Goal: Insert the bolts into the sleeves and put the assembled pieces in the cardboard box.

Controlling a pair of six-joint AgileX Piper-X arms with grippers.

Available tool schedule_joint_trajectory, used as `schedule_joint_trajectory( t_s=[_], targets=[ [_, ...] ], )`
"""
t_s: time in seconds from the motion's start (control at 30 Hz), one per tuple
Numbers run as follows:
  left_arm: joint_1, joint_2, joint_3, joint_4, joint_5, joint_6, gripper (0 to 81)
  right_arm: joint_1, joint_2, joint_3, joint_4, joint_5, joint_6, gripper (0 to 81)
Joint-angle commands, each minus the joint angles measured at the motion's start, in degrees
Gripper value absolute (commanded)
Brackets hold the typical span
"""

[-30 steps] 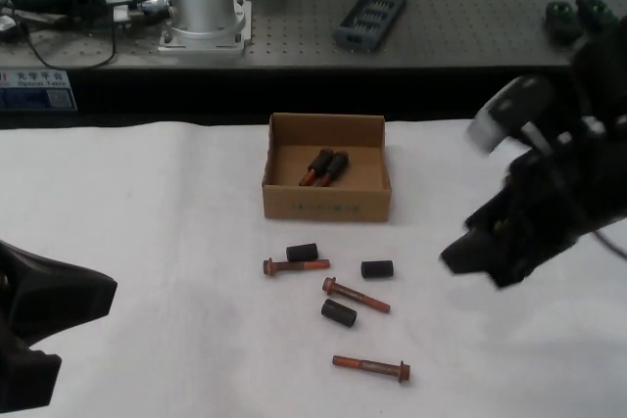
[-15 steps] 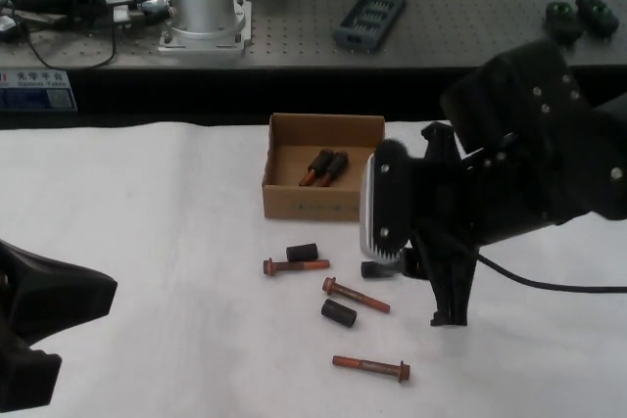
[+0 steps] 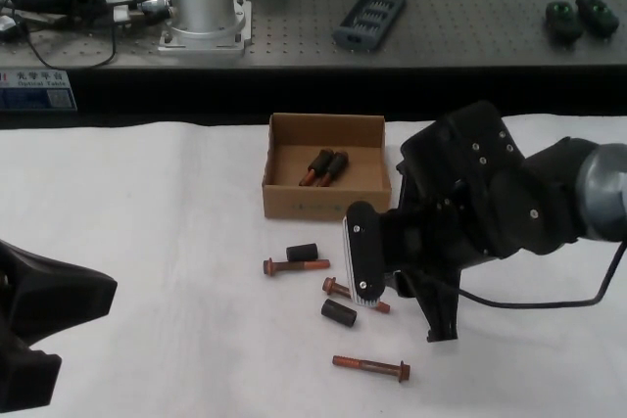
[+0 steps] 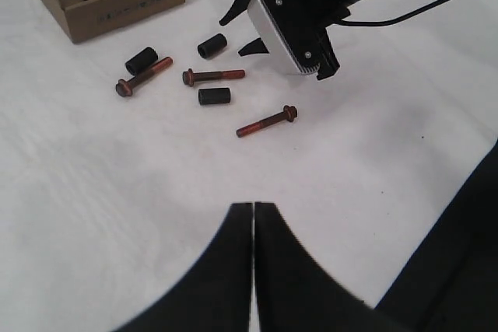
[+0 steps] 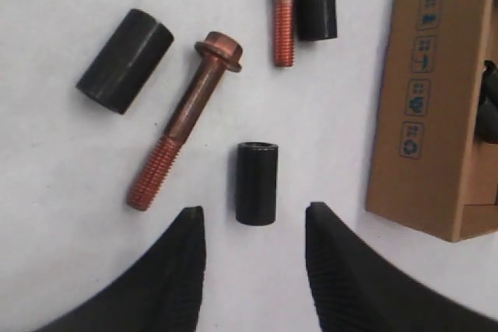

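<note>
Right claw (image 5: 253,209) hangs open, straddling a black sleeve (image 5: 257,180) near the cardboard box (image 5: 424,106)

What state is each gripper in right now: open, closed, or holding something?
Left gripper: closed, holding nothing.
Right gripper: open, tips either side of a black sleeve, not gripping it.
</note>
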Motion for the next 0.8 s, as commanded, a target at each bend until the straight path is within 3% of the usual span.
schedule_joint_trajectory(
  t_s=[0.0, 0.77],
  targets=[
    [0.18, -0.28, 0.03, -0.41, 0.34, 0.47, 0.7, 0.08, 0.79, -0.44, -0.53, -1.3, -0.98, 31.9],
    [0.18, -0.28, 0.03, -0.41, 0.26, 1.32, 0.7, -0.05, 6.08, -1.14, -5.92, -1.58, -1.66, 31.9]
  ],
)
